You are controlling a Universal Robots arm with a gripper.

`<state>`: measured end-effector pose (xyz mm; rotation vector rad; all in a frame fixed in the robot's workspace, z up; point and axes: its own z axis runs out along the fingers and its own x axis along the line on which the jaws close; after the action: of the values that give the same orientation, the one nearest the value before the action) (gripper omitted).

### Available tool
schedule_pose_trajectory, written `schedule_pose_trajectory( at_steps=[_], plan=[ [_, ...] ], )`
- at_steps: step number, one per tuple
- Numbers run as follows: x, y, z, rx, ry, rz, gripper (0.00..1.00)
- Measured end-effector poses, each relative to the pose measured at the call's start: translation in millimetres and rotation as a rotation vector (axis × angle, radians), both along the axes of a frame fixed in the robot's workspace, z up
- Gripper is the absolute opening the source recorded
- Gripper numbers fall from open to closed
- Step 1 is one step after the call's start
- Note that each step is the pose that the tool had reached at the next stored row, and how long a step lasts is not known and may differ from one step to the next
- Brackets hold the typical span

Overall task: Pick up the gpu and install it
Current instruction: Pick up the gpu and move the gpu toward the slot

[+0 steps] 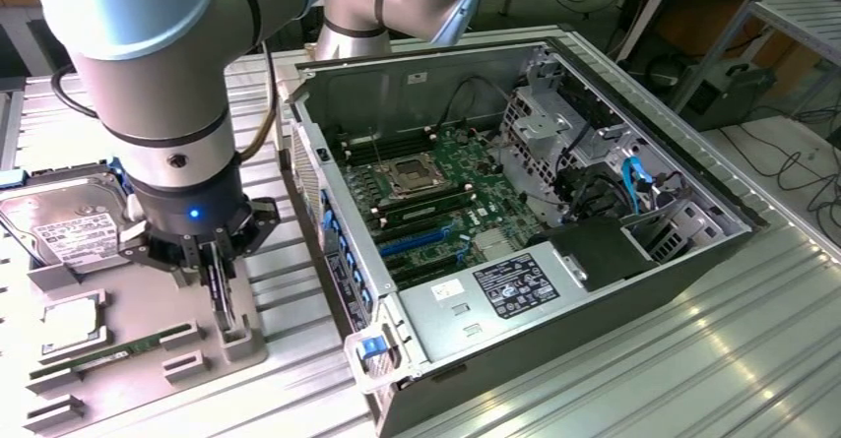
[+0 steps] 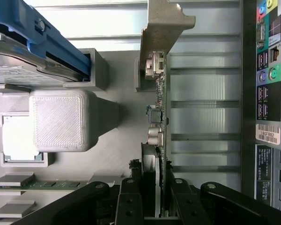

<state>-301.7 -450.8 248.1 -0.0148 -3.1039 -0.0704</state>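
Observation:
The gpu (image 1: 227, 306) is a thin dark card standing on edge in a slot of the grey parts fixture (image 1: 145, 295), at the exterior view's left. In the wrist view the gpu (image 2: 160, 96) shows edge-on, with its pale metal bracket (image 2: 165, 28) at the far end. My gripper (image 1: 217, 266) comes down from above and is shut on the card's upper edge. The black fingers (image 2: 131, 190) flank the card on both sides, where the gripper (image 2: 153, 185) holds it. The card's lower edge still sits in the fixture's holder (image 1: 238, 344).
The open computer case (image 1: 345, 93) lies just beside the fixture, with its motherboard (image 1: 440, 187) and blue expansion slots (image 1: 414, 236) exposed. A hard drive (image 1: 66, 223), a processor (image 1: 73, 325) and a green memory stick (image 1: 112, 352) also rest on the fixture. The case's rear ports (image 2: 269, 79) are close by.

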Motion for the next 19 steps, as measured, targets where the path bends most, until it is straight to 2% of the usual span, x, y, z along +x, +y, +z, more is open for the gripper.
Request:
schedule_pose_trajectory(
  at_steps=[19],
  plan=[
    [0.0,0.0,20.7,0.0006,0.0,0.0,0.27]
  ],
)
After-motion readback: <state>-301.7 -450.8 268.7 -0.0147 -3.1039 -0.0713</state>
